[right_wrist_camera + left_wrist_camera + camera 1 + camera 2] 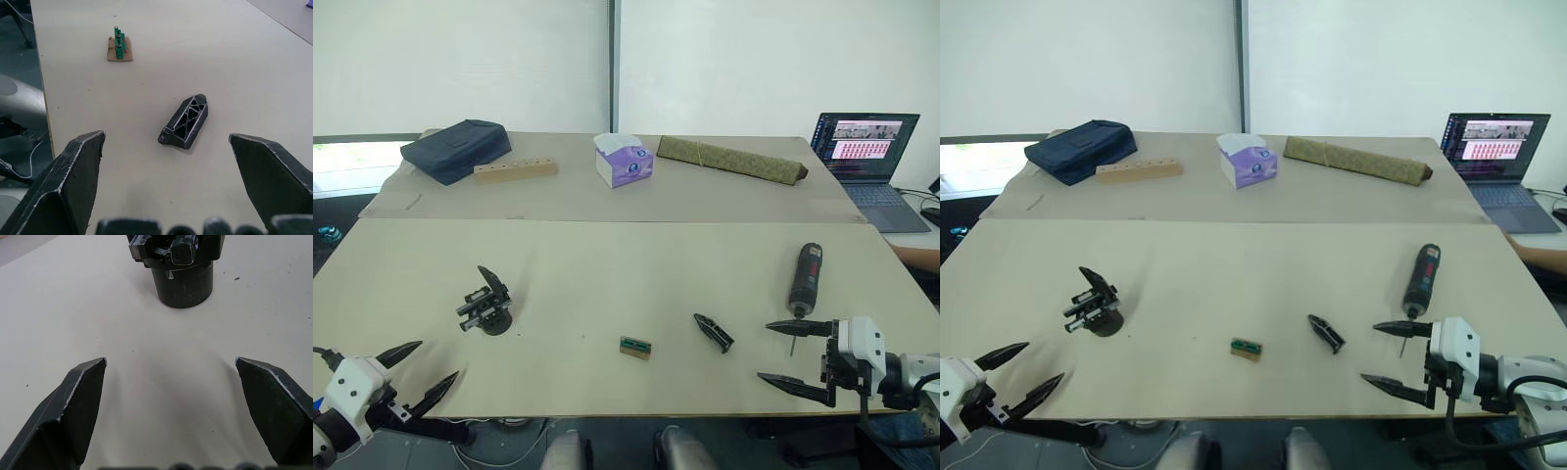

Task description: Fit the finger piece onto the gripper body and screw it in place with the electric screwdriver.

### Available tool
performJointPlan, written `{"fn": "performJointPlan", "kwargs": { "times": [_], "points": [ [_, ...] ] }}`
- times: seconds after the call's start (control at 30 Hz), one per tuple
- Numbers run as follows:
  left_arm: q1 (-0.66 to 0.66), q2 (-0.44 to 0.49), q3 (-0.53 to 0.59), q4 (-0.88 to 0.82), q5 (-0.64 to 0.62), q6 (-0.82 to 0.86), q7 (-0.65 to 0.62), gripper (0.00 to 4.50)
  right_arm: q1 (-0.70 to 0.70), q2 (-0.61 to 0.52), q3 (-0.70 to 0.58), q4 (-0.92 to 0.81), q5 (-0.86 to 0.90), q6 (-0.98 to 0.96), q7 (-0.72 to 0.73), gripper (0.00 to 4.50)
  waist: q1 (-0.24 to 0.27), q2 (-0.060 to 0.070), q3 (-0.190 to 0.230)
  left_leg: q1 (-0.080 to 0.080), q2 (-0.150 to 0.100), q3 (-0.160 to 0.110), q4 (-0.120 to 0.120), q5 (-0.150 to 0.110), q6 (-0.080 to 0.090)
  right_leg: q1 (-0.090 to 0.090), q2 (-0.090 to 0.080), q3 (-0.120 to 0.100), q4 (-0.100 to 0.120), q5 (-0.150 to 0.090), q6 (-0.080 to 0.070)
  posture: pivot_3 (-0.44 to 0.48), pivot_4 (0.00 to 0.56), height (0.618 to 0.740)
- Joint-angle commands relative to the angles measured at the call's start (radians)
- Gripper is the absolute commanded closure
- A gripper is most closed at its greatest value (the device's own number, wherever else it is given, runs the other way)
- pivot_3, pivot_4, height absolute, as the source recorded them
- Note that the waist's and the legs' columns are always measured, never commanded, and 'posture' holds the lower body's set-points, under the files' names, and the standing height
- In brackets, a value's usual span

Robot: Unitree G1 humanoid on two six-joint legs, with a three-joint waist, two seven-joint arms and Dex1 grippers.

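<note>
Bright, even daylight comes from the white blinds [460,59] at 12 o'clock (no glare); shadows on the table [607,284] are faint, soft; distant objects stay sharp.

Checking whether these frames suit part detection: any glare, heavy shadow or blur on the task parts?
Left eye view: even, soft light, no glare on the matte beige table. Right wrist view: the small black tapered finger piece is sharp, faint shadow. Left wrist view: the black round-based gripper body is cropped.

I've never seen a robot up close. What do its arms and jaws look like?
Each arm ends in a white, blocky wrist housing. The left gripper and right gripper each carry two long, black, pointed claw fingers with scuffed pale edges. A black cable loops behind the right wrist.
</note>
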Motion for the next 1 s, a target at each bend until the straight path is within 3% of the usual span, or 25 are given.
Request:
{"fn": "performJointPlan", "kwargs": {
  "times": [0.03, 0.17, 0.3, 0.47, 0.77, 1.0],
  "points": [
    [0.000, 0.011, 0.017, -0.010, -0.037, 0.016, -0.004, 0.05, -0.023, 0.004, -0.025, -0.007, 0.024, -0.021, -0.009, 0.00, 0.000, 0.000, 0.000, 0.000, 0.000, 0.000, 0.000, 0.000, 0.000, 0.000, 0.000, 0.000, 0.000, 0.000, 0.000, 0.000, 0.150, 0.740],
    [-0.003, -0.010, 0.089, -0.049, -0.226, 0.191, 0.008, 0.05, -0.070, 0.039, -0.007, -0.071, 0.068, 0.069, -0.081, 0.00, -0.004, 0.000, 0.000, 0.000, 0.001, 0.000, 0.000, 0.000, 0.000, 0.000, 0.000, 0.000, 0.001, 0.000, 0.000, 0.000, 0.150, 0.740],
    [0.024, -0.042, 0.118, 0.003, -0.221, 0.178, 0.016, 0.05, -0.120, 0.137, -0.003, -0.159, 0.204, 0.099, -0.118, 0.00, -0.006, 0.000, 0.000, 0.001, 0.001, 0.000, 0.000, 0.000, 0.000, 0.000, 0.001, 0.000, 0.002, 0.000, 0.001, 0.000, 0.150, 0.740],
    [0.039, -0.082, 0.118, 0.037, -0.191, 0.131, 0.017, 0.05, -0.145, 0.199, 0.029, -0.200, 0.176, 0.035, -0.120, 0.00, -0.002, -0.002, 0.001, 0.000, 0.000, 0.000, 0.000, 0.000, 0.000, 0.000, 0.001, 0.000, 0.001, 0.003, 0.005, 0.000, 0.150, 0.740],
    [-0.032, -0.096, -0.016, -0.124, -0.147, 0.152, 0.064, 0.05, -0.100, 0.194, 0.064, -0.194, 0.154, -0.051, -0.032, 0.00, 0.013, -0.004, 0.000, 0.000, 0.000, 0.000, 0.000, 0.000, 0.000, 0.001, -0.001, 0.000, 0.001, 0.002, -0.003, 0.000, 0.150, 0.740],
    [-0.183, -0.106, -0.155, -0.061, -0.053, 0.201, 0.155, 0.05, -0.098, 0.199, 0.068, -0.137, 0.133, -0.094, -0.012, 0.00, 0.000, -0.004, 0.000, 0.001, 0.000, 0.000, 0.000, 0.000, 0.000, 0.001, 0.001, 0.000, 0.002, 0.006, 0.003, 0.000, 0.150, 0.740]
  ]
}}
